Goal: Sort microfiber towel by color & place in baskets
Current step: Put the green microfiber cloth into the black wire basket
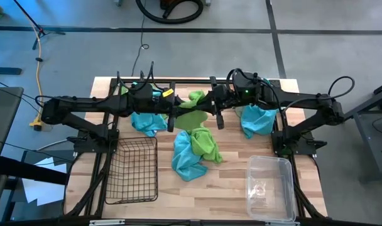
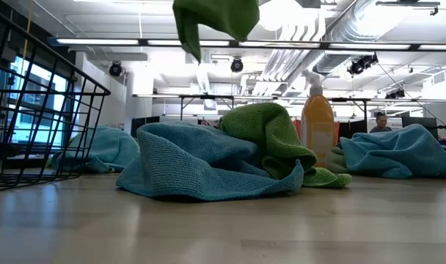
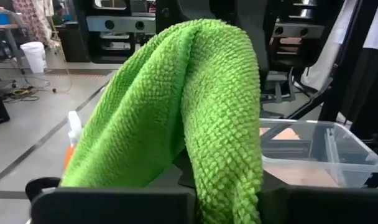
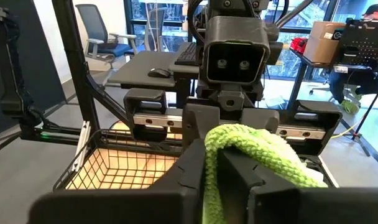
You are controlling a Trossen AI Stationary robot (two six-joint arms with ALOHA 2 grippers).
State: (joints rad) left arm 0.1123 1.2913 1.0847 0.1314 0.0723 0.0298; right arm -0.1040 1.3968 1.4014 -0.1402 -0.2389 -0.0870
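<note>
High view – held cloth: we see the lime green fuzzy microfiber towel [image 1: 194, 103] hanging above the far middle of the wooden table [image 1: 197, 201], slack between the two arms.
High view – grippers: the left gripper [image 1: 173, 116] and the right gripper [image 1: 215, 110] meet near the towel's middle. They face each other closely, and the cloth's long axis runs front to back.
High view – baskets: the black wire mesh basket [image 1: 131, 169] lies near the front on the left arm's side. The clear plastic rounded basket [image 1: 269, 188] lies near the front on the right arm's side. Neither holds a towel that we can see.
Low view – height: the green towel dangles well clear of the table, above the heap of turquoise and green cloths [image 2: 208, 165] that stands in front of the orange spray bottle [image 2: 317, 117].
Left wrist view – grip: the green cloth drapes over and passes down between the left fingers, which we read as pressed onto it. The clear basket shows beyond.
Right wrist view – grip: the right fingers stand close together, pinching a fold of the same towel. The wire basket shows beyond, under the left arm.
Our judgement: each arm is nearer its own side's basket, so whichever lets go decides the destination.
</note>
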